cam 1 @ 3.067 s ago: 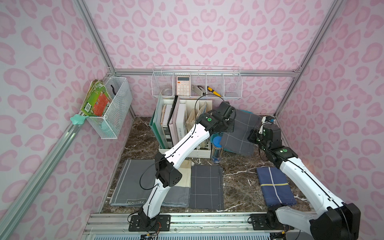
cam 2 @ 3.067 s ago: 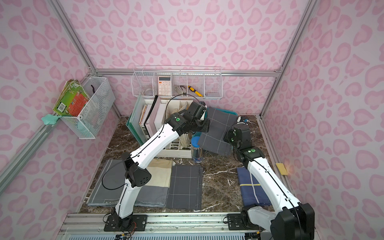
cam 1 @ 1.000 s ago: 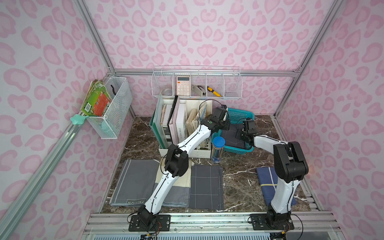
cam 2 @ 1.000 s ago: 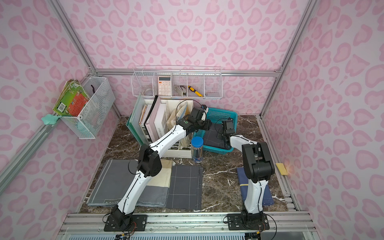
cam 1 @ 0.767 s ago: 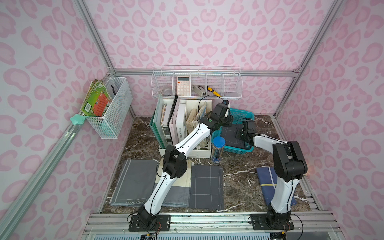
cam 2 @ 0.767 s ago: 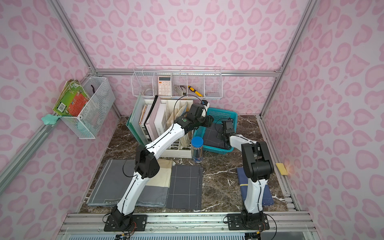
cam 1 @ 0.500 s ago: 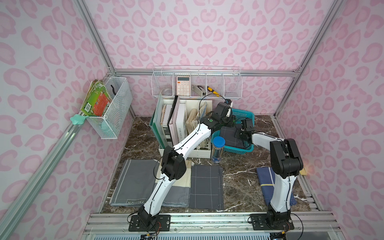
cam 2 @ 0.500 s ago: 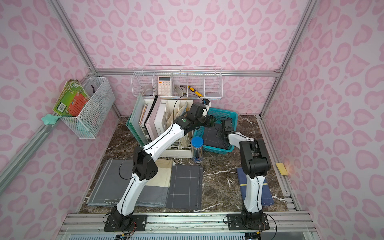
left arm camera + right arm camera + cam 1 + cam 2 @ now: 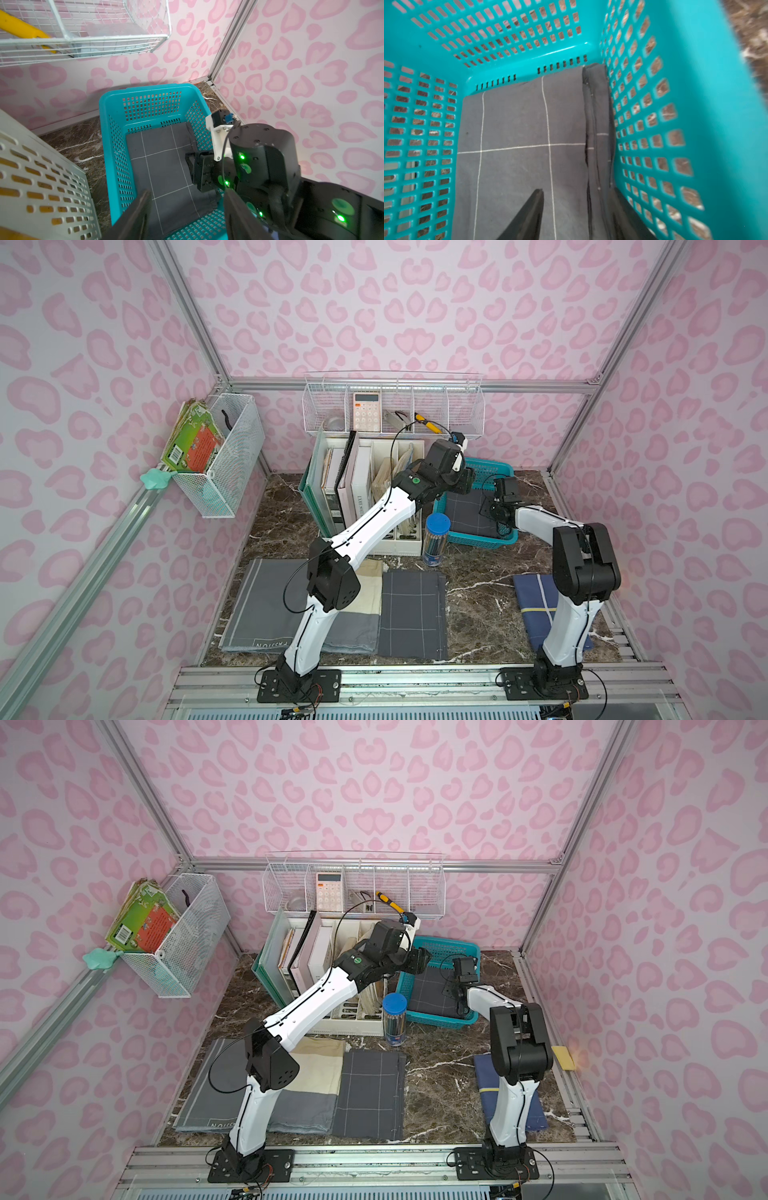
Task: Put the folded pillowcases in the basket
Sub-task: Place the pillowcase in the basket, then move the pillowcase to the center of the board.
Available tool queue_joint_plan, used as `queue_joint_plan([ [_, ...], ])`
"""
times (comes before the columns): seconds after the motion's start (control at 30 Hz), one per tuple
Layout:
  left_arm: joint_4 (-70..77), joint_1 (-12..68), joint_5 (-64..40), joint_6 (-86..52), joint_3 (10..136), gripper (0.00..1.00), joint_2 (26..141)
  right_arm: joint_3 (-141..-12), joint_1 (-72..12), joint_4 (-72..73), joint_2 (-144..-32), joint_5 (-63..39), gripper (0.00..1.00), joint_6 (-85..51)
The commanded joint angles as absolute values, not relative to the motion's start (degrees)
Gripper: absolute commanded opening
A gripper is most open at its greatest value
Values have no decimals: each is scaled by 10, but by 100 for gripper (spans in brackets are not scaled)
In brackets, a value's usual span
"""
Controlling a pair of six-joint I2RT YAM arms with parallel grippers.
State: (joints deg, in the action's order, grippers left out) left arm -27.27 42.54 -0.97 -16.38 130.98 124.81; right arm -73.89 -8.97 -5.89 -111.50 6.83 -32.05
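Two grippers work at the basket point(image 9: 112, 124), and the folded pillowcase point(image 9: 519, 135) lies flat on its floor, one thick fold against a side wall. We see the right gripper point(image 9: 577, 190) spread, fingers point(image 9: 529, 214) straddling that fold, clamping nothing; its base is cut off. Above the basket the left gripper point(image 9: 187, 194) hangs parted and empty. In both top views the left arm point(image 9: 374, 514) hides the basket's far left corner. Dark marble tabletop point(image 9: 490, 572) beneath the basket, pink spotted walls point(image 9: 415, 323) behind it.
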Motion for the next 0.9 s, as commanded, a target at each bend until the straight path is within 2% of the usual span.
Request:
queue_joint_plan([
  [0.0,-269,430,-4,-163,1287,60,1218,-746,-77,-77,-1110,82,54,-309],
  [0.17,-271,435,5,-177,1225,61,1160,-741,-85,-85,-1057,68,58,-294],
  [0.3,-267,436,12,-196,1141,63,1091,-715,-113,-104,-965,79,67,-278],
  [0.33,-260,437,12,-201,1115,66,1072,-704,-121,-107,-939,83,69,-275],
  [0.4,-234,437,10,-208,1035,79,1013,-673,-148,-116,-875,84,72,-264],
  [0.43,-227,437,15,-211,1004,80,991,-657,-158,-118,-848,85,74,-259],
  [0.63,-196,440,62,-246,806,84,819,-568,-239,-166,-663,112,80,-256],
  [0.87,-254,447,116,-308,649,88,640,-504,-417,-256,-538,182,81,-312],
])
